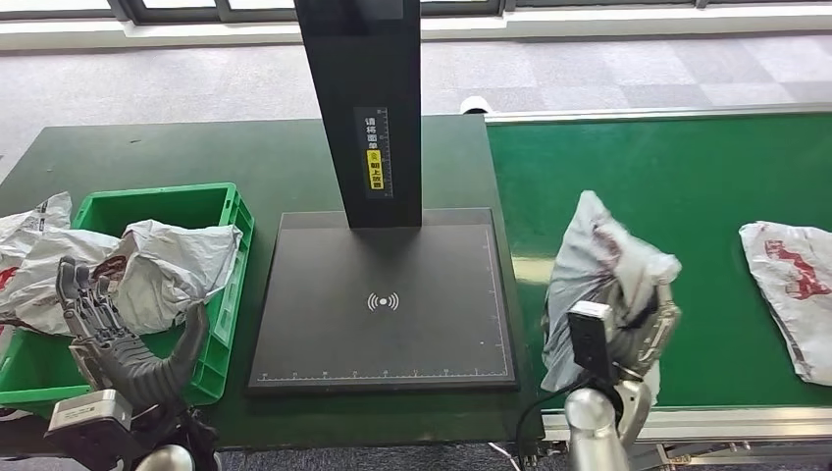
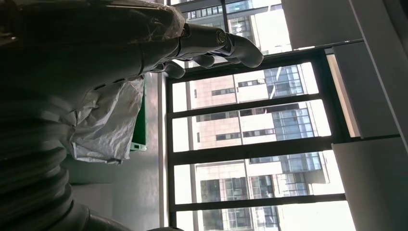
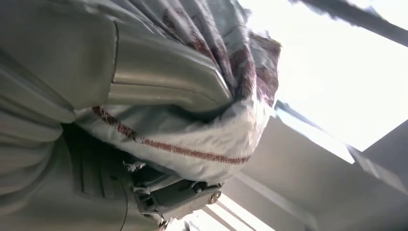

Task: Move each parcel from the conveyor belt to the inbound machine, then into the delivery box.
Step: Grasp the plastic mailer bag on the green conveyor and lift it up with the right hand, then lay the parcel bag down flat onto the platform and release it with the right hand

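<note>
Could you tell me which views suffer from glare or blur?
Head view: evenly lit but the moving right hand and its parcel are blurred. Left wrist view: bright windows leave the robot hand dark. Right wrist view: sky blown out, the close parcel soft.

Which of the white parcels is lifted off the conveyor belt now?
The parcel held by the right robot hand at the belt's left end. The other parcel lies flat on the green belt; the rest are in the green box.
</note>
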Available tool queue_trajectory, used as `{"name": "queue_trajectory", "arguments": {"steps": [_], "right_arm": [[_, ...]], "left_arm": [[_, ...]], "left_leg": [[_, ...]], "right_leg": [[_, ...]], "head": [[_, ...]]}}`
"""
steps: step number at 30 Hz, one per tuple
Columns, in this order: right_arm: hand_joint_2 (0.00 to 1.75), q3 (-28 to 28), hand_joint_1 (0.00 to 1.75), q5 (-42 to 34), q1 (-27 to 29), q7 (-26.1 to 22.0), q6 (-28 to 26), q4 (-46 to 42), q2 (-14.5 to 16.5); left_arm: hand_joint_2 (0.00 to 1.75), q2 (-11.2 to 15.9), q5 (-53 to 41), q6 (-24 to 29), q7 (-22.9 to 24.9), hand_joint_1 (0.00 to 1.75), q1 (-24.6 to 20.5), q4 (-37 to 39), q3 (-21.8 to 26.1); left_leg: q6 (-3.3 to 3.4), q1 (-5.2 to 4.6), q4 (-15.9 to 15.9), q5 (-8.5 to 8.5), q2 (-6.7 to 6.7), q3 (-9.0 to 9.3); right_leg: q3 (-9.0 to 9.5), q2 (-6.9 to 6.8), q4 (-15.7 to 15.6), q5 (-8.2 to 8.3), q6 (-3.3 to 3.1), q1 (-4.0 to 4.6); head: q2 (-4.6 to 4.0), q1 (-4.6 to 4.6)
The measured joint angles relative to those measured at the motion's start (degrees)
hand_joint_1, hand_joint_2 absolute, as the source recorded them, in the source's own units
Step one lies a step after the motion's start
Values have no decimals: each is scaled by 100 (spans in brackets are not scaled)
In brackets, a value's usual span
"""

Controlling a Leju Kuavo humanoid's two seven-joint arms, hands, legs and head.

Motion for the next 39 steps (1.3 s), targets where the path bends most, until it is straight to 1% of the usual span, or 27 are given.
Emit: {"name": "queue_trajectory", "arguments": {"steps": [1,3,7,13,16,19,21,23,26,28,31,35,39], "right_arm": [[175,3,175,-109,14,-135,-19,-474,32],[175,0,175,-96,91,-252,-9,-1166,88],[175,3,175,-63,231,-281,1,-1972,178],[175,3,175,-68,320,-275,3,-2466,196],[175,21,175,-95,361,-276,5,-2570,199],[175,160,175,-34,399,-275,8,-2582,202],[175,308,175,77,395,-275,11,-2525,203],[175,523,175,344,376,-269,10,-2315,205],[175,995,175,1166,251,-162,20,-1581,207],[175,1249,175,1518,164,-80,34,-1079,207],[175,1484,175,1613,90,-52,39,-604,207],[175,1650,175,1655,30,-35,37,-264,207],[175,1850,175,1944,-127,270,29,275,208]], "left_arm": [[175,4,-1,4,0,0,1,-2,-9],[175,12,-2,9,0,0,-3,-8,-20],[175,16,-8,14,0,0,-6,-40,-24],[175,18,-11,14,0,0,-6,-52,-25],[175,19,-12,16,0,0,-6,-60,-26],[175,17,-12,12,0,0,-9,-75,-29],[175,17,-12,1,0,0,-13,-78,-30],[175,18,-12,-19,0,0,-16,-78,-33],[175,21,2,-59,0,0,-45,-78,-66],[175,25,14,-73,1,0,-63,-78,-111],[175,31,22,-83,2,0,-65,-78,-149],[175,39,25,-85,1,0,-66,-77,-169],[175,58,48,-89,1,0,-90,-68,-192]], "left_leg": [[-1,2,0,-9,15,10],[1,5,0,-26,41,27],[4,3,1,-32,56,32],[5,3,2,-31,63,35],[4,4,2,-30,62,36],[4,5,1,-30,66,37],[4,6,0,-30,68,37],[3,8,-1,-31,72,30],[0,9,-3,-35,92,24],[3,9,-2,-31,90,39],[6,9,-2,-24,75,42],[6,9,-2,-25,75,40],[7,9,-2,-28,80,39]], "right_leg": [[5,16,-2,0,0,4],[15,43,-6,-2,1,3],[17,55,-9,-4,4,-1],[18,58,-9,-1,5,-1],[20,58,-9,-1,5,0],[21,62,-8,-1,5,1],[21,65,-8,-1,4,1],[22,69,-8,-1,4,2],[23,87,-8,-2,3,3],[22,84,-8,0,3,3],[24,70,-7,3,4,4],[24,72,-7,3,4,4],[23,79,-7,3,4,3]], "head": [[0,1],[0,1],[0,1],[0,1],[0,1],[0,0],[0,-1],[0,1],[0,0],[0,-1],[0,-1],[0,1],[0,1]]}}
